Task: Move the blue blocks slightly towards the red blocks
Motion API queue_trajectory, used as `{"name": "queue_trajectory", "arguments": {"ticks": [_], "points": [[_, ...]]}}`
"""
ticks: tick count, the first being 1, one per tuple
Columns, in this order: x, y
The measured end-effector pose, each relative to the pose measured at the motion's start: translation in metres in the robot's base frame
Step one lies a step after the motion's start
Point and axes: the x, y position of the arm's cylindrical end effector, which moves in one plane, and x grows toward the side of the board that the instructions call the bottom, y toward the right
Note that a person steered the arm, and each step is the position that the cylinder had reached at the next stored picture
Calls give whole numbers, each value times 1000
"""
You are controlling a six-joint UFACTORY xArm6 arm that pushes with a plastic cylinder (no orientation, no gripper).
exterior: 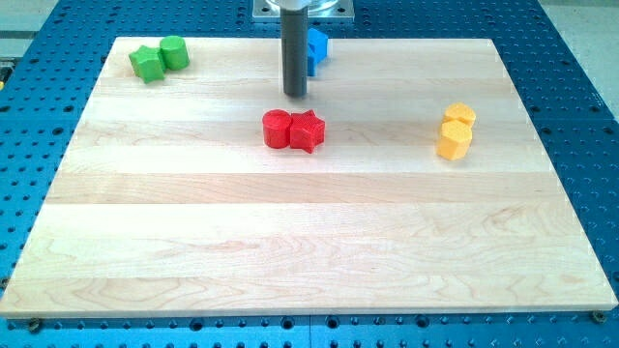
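My tip [295, 95] is the lower end of a dark rod that comes down from the view's top centre. It stands just above the red blocks and just below-left of the blue blocks. A red round block [277, 129] and a red star block [308, 130] touch side by side near the board's upper middle. A blue block [317, 48] shows at the top edge of the board, largely hidden behind the rod; its shape and whether there is a second blue block cannot be made out.
A green star block [147, 64] and a green round block [174, 52] touch at the board's top left. Two yellow blocks [455, 131] touch, one above the other, at the right. The wooden board [309, 242] lies on a blue perforated table.
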Motion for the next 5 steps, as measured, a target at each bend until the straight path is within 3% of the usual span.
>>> {"name": "queue_trajectory", "arguments": {"ticks": [1,2,3,4,5], "points": [[-1,41],[-45,116],[-103,106],[-131,68],[-133,54]]}}
